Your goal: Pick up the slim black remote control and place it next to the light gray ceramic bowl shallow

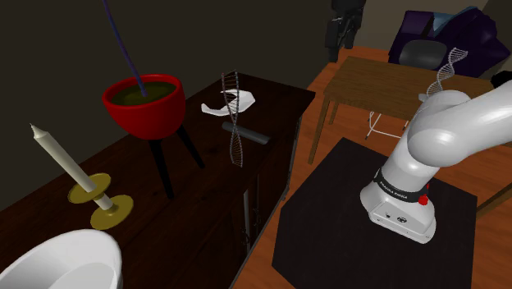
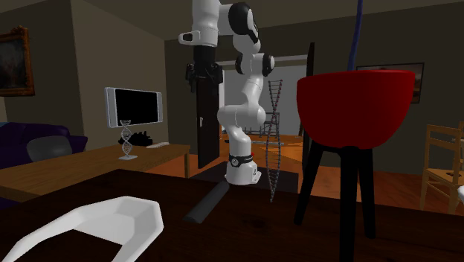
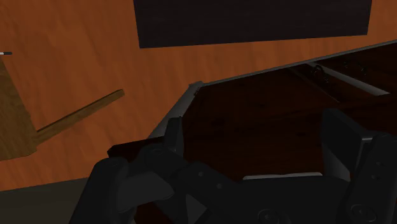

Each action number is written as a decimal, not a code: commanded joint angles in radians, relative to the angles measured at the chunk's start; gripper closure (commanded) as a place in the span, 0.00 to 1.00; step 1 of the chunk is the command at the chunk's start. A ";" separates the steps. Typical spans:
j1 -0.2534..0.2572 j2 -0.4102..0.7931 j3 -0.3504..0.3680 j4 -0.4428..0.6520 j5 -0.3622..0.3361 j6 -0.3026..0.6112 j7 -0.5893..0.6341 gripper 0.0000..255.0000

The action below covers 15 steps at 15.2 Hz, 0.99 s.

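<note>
Gripper (image 3: 254, 124) is hovering way up over the dark surface (image 1: 205, 193), jaws standing wide apart and gripping nothing, probably so they can straddle the slim dark remote (image 1: 248, 134), which is lying flat right by the wire helix (image 1: 235, 123).

The remote control (image 1: 246, 134) is rendered dark grey. The angular shallow bowl (image 1: 230, 102) is shown white with grey shading, the round bowl (image 1: 57, 261) plain white. The pot (image 1: 144, 108) is coloured red, with an olive-green filling and black legs (image 1: 164, 168). The candle (image 1: 59, 158) is cream; its holder (image 1: 112, 212) is mustard yellow. The sideboard (image 1: 213, 164) is dark brown, the floor (image 1: 267, 267) orange-brown with wood grain. The arm (image 1: 447, 131) is white, the gripper (image 3: 254, 121) black.
</note>
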State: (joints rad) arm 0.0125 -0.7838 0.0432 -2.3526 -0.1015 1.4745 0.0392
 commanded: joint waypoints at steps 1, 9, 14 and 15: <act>0.000 0.000 0.000 0.000 0.000 0.000 0.000 0.00; 0.039 0.155 0.024 -0.096 0.079 0.274 0.036 0.00; 0.066 0.291 0.043 -0.113 0.125 0.444 0.049 0.00; 0.071 0.321 0.047 -0.112 0.134 0.477 0.050 0.00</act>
State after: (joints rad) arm 0.0751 -0.5002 0.0810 -2.4628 0.0201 1.9071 0.0811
